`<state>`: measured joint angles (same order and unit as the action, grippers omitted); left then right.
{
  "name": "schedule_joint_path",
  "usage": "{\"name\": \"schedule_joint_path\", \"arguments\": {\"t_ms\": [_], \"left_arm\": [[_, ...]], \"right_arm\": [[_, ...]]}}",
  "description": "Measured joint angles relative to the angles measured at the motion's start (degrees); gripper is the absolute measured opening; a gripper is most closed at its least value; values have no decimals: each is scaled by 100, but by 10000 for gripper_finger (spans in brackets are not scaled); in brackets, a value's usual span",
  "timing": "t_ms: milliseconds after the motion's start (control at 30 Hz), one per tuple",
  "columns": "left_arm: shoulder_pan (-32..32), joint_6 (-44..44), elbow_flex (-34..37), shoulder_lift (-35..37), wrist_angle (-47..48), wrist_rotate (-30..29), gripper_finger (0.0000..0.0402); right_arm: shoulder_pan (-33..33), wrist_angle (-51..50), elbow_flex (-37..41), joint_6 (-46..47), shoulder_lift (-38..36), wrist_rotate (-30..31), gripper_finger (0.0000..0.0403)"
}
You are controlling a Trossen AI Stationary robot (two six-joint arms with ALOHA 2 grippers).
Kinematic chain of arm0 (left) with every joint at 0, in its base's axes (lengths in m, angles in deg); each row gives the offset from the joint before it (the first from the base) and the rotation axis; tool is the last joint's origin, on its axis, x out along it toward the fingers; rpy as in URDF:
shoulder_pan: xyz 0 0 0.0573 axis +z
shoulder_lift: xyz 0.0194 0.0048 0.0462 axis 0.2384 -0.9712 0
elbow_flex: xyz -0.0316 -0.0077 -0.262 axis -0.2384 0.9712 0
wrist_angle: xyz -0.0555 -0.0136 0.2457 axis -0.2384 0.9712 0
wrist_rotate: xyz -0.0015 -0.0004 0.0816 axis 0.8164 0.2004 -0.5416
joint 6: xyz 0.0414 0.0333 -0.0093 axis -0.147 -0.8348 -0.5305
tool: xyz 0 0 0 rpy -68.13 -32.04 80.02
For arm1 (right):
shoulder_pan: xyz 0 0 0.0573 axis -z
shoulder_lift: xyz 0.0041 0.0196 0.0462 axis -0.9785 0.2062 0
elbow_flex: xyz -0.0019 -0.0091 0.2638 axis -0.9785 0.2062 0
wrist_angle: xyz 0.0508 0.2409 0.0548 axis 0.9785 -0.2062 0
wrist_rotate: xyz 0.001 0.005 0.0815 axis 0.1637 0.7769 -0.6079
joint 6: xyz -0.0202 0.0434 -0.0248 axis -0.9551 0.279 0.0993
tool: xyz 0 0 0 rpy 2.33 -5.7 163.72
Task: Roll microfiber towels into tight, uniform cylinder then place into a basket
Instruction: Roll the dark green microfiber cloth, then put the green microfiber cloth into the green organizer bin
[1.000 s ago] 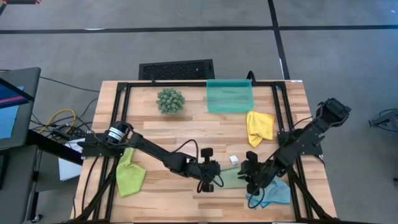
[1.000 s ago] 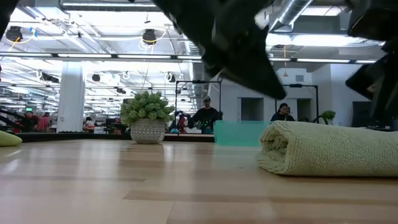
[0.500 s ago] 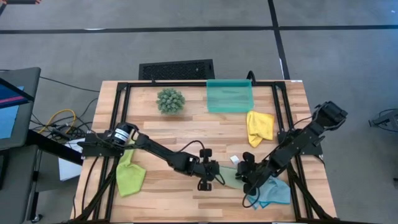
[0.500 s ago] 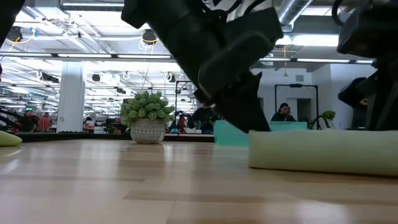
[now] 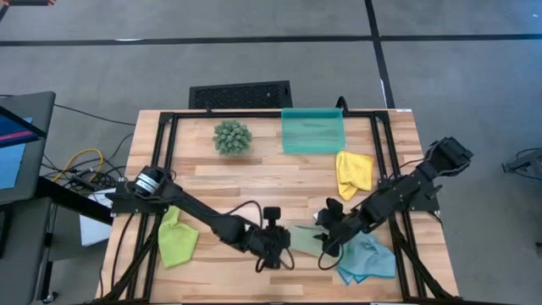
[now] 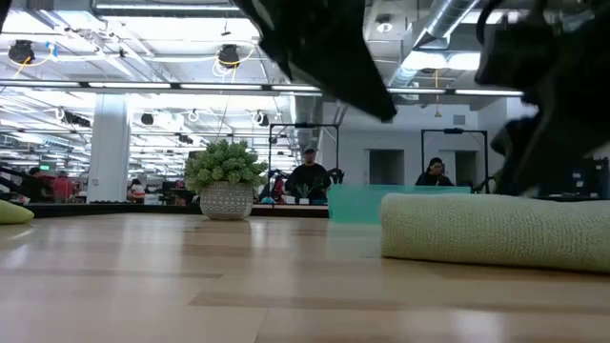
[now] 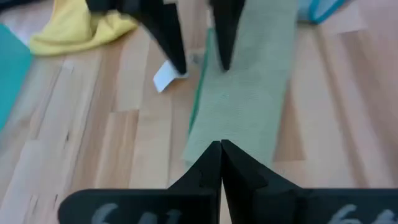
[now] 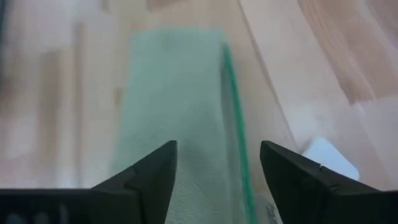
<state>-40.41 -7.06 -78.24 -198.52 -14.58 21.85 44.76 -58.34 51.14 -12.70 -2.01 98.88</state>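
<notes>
High view: the sage green towel [image 5: 303, 241] is seen lying as a folded strip on the bench [image 5: 254, 174], near its front edge, its long axis running left to right between the two arms. One end is below the left end effector [image 5: 278, 244], whose fingers are pressed together; the other end is straddled by the right end effector [image 5: 325, 240], its fingers spread wide apart and nothing gripped. The basket [image 5: 312, 130] is set at the far edge, and nothing can be made out inside it. The yellow towel [image 5: 353, 172], the light blue towel [image 5: 368, 259] and the lime green towel [image 5: 177, 239] are left loose on the bench.
</notes>
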Motion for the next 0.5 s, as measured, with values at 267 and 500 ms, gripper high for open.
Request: {"name": "schedule_joint_path", "arguments": {"t_ms": [267, 500], "left_arm": [[-106, -43, 0, 5, -16, -30, 2], [-99, -45, 0, 5, 19, -35, 2]], "right_arm": [[-35, 130, -28, 160, 653, -208, 242], [-42, 213, -55, 51, 920, -149, 172]]}}
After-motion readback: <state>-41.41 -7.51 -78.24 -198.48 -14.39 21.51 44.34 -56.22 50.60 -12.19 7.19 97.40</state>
